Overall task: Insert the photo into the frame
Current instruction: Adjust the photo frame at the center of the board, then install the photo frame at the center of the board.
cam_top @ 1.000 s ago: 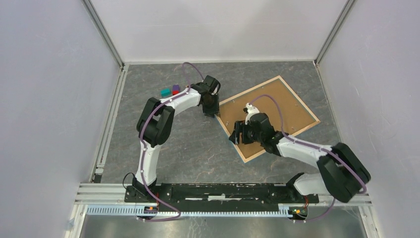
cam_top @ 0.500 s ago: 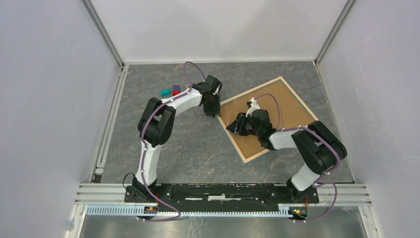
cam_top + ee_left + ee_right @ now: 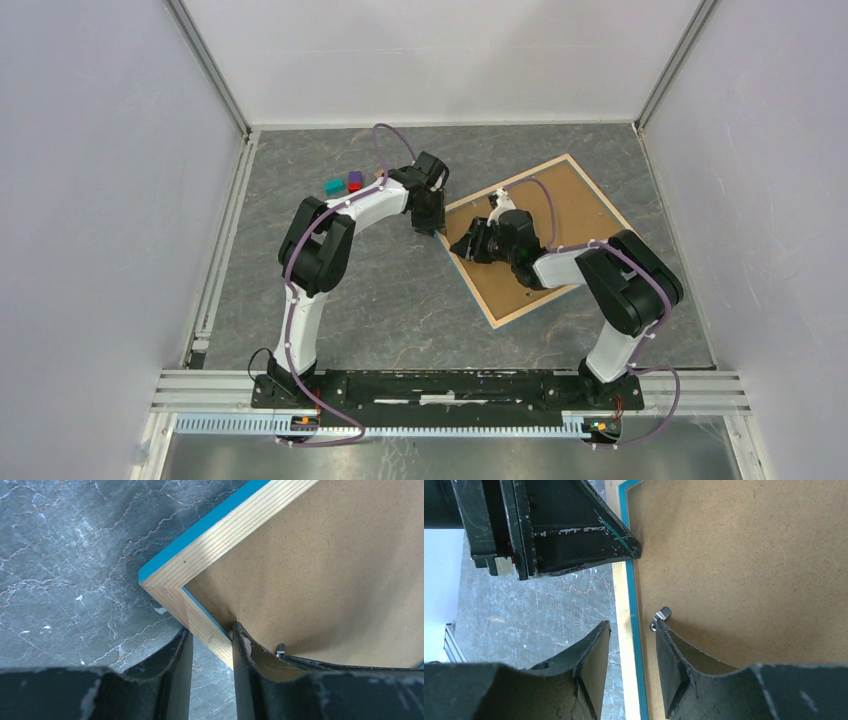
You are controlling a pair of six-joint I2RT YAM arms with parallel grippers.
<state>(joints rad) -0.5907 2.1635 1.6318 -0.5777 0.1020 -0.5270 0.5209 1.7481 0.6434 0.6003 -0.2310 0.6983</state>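
The frame (image 3: 225, 532) lies face down, brown backing board (image 3: 590, 215) up, right of centre on the grey counter (image 3: 400, 290), with the left fingers (image 3: 175, 680) clamped on its near-left rail and the right fingers (image 3: 671, 675) straddling that same rail, though I cannot tell if they grip.

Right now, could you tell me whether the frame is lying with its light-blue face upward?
No, the frame lies pale wood back up, with the brown backing board showing.
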